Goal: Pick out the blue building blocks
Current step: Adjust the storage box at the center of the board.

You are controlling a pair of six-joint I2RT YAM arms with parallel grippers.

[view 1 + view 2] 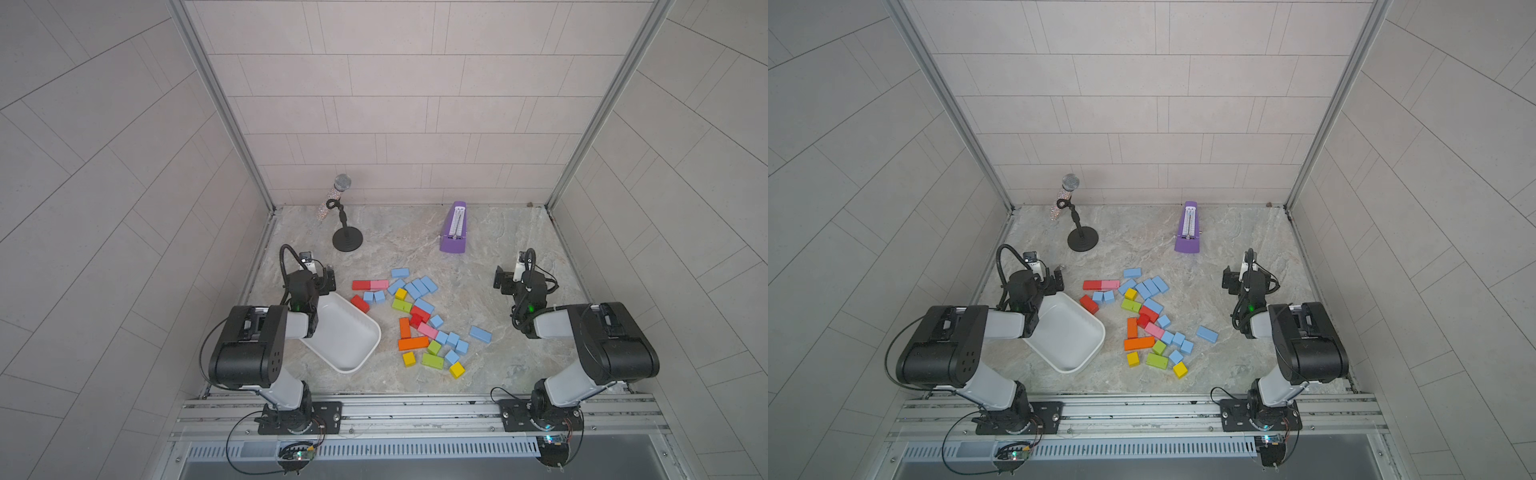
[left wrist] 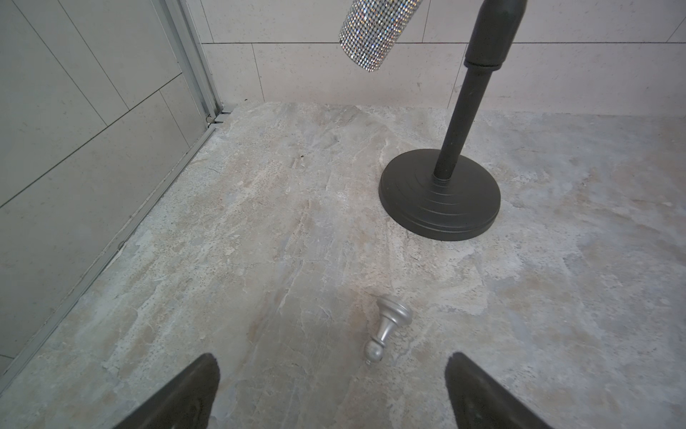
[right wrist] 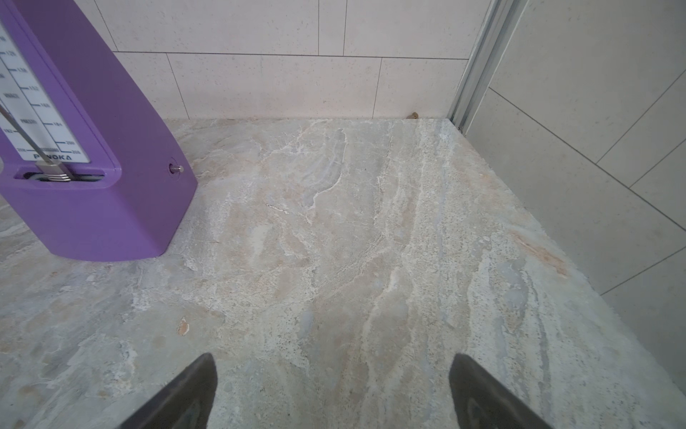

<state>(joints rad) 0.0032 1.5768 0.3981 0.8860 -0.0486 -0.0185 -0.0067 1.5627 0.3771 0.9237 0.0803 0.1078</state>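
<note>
Matte rectangular blue building blocks (image 1: 423,285), scattered

We are holding our left claw (image 1: 329,279) just past the far corner of the white tray (image 1: 349,336), with our right claw (image 1: 500,279) well off to its right. In a top view, the blue building blocks (image 1: 420,286) are lying scattered on the stone tabletop (image 1: 478,249) between the two claws, mixed with other coloured blocks (image 1: 412,343). Two blue cubes (image 1: 374,296) are sitting nearest the left claw, beside the tray. One blue brick (image 1: 480,333) is lying apart, on the right claw's side and nearer us than the claw. Beyond the left claw a microphone (image 1: 343,183) is leaning in its black stand (image 1: 347,240). Beyond the right claw and to its left, a purple metronome (image 1: 454,230) is standing upright.
</note>
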